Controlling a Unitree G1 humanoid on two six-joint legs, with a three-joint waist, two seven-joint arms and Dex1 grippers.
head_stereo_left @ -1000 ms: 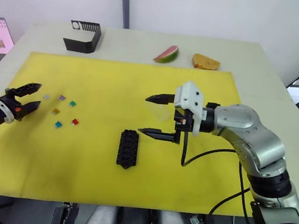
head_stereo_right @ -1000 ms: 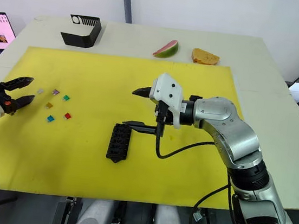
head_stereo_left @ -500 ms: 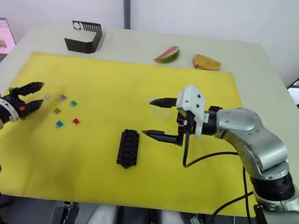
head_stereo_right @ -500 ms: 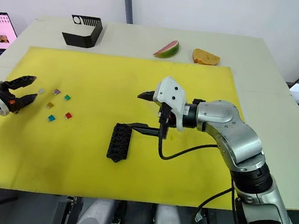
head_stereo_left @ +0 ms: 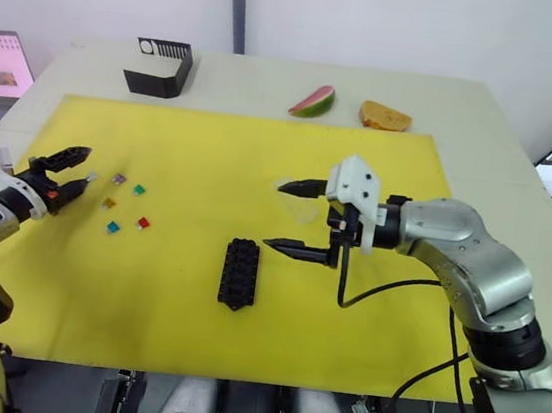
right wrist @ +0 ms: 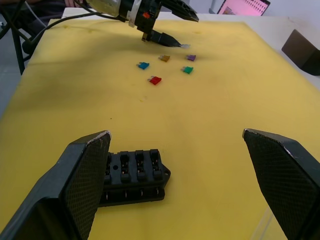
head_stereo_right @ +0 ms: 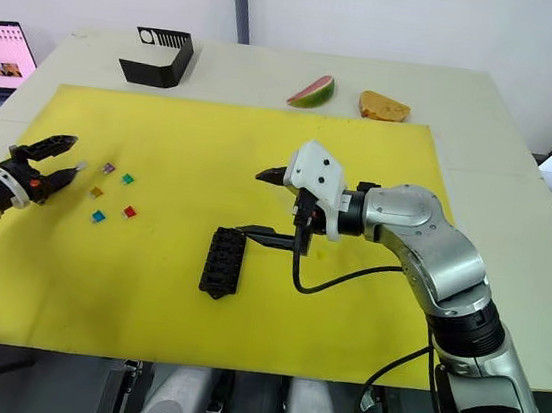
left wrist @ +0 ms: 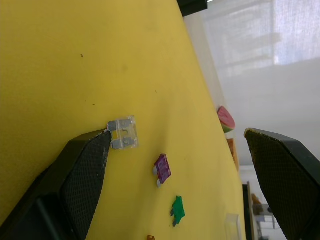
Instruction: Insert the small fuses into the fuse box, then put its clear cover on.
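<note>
Left tool (head_stereo_left: 71, 169) is spread, one finger touching the grey fuse (left wrist: 123, 133). The other fuses (head_stereo_left: 126, 204) lie loose left of the fuse box (head_stereo_left: 238, 273), none inserted. Right tool (head_stereo_left: 292, 216), spread, hovers just right of the box; clear cover (head_stereo_left: 299, 205) unplaced.

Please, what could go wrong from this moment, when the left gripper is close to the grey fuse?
1. The left gripper is open and one finger sits right at the grey fuse, which lies flat on the yellow mat; closing could push it away instead of pinching it.
2. The purple fuse and teal fuse lie nearby and could get knocked.
3. The open right gripper hovers by the fuse box and may bump it.
</note>
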